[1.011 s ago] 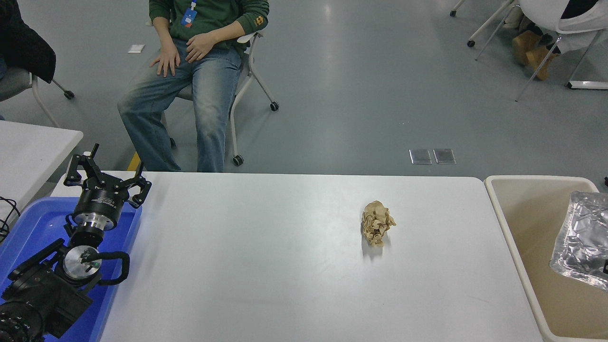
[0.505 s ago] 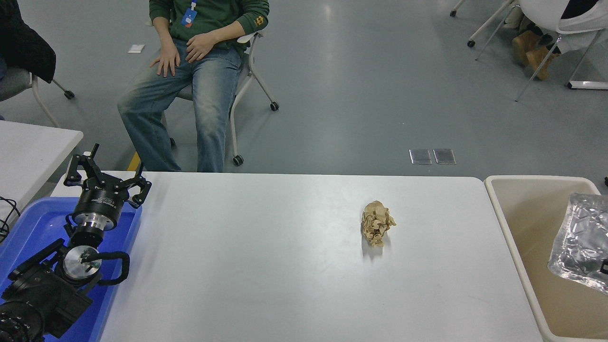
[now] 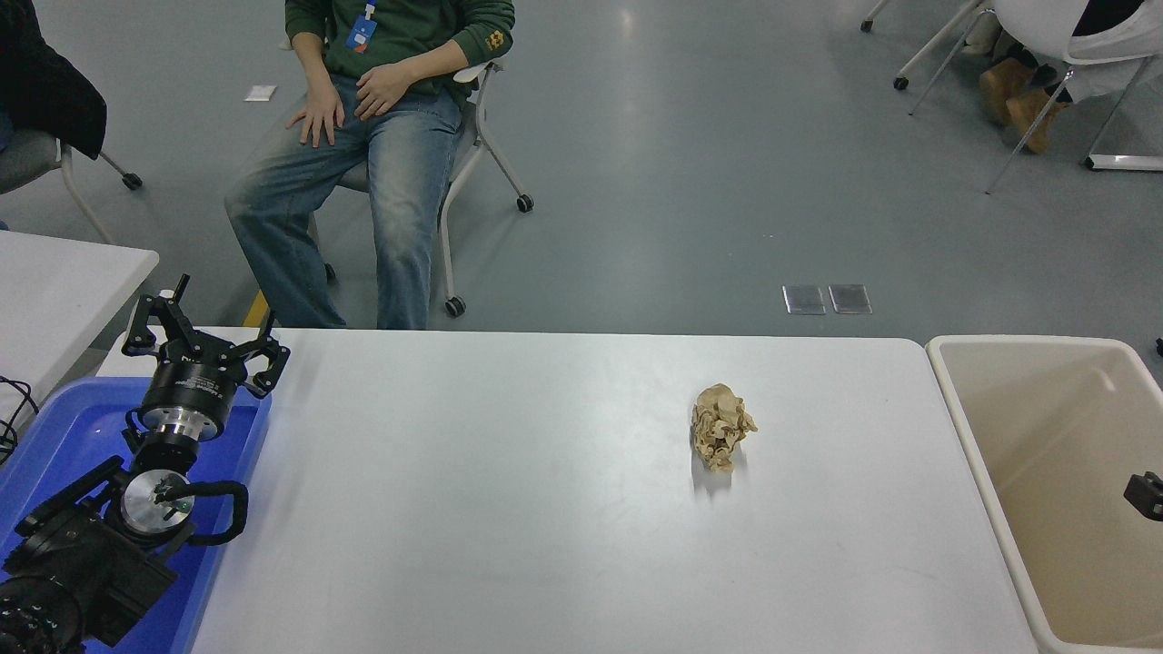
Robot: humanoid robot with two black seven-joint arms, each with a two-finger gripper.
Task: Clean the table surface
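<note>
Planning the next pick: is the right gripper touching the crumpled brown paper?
Apart. The head view shows the right gripper at the right edge over the beige bin, bare table surface between it and the crumpled brown paper.

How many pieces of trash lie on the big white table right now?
1: a crumpled tan paper wad right of centre on the large white tabletop. The beige plastic bin beside it looks empty, though its right side is cut off.
</note>
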